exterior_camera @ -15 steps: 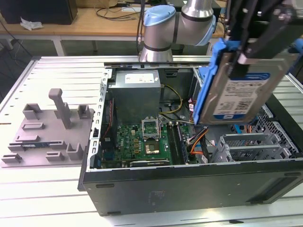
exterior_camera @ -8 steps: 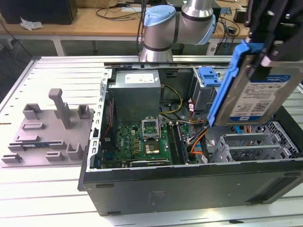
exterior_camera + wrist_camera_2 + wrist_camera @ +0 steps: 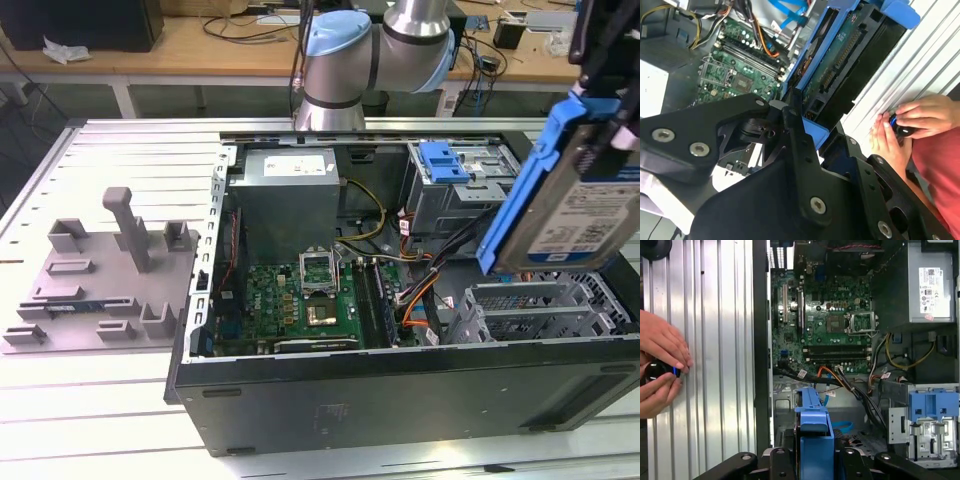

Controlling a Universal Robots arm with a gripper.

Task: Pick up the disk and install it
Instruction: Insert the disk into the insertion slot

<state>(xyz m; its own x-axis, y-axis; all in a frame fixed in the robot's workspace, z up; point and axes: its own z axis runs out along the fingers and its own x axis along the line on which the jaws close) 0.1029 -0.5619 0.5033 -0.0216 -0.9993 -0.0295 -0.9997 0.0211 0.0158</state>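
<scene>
Holding the disk (image 3: pixel 572 205) by its blue carrier (image 3: pixel 815 432), your claw (image 3: pixel 812 465) is clamped on it, with one black finger on each side of the carrier in both wrist views. In the exterior view the disk hangs tilted in the air, label side towards the camera, above the part of the open computer case (image 3: pixel 400 392) on the exterior view's right. It is clear of the metal bays (image 3: pixel 540 310) below it.

The case lies on its side on the ribbed metal table (image 3: pixel 100 410). Inside it you see the green motherboard (image 3: pixel 300 300) and the grey power-supply box (image 3: pixel 285 195) beyond it. A drive cage (image 3: pixel 470 200) towards the exterior view's right carries a bare blue tab piece (image 3: pixel 443 160). Orange, black and yellow cables run between the motherboard and the cage.

A grey fixture (image 3: pixel 110 270) with upright posts rests on the table at the exterior view's left, well apart from the disk. The arm (image 3: pixel 370 50) stands behind the case. In the first wrist view a person's hands (image 3: pixel 660 360) rest on the table beside the case, closed around a small black object (image 3: pixel 657 371).
</scene>
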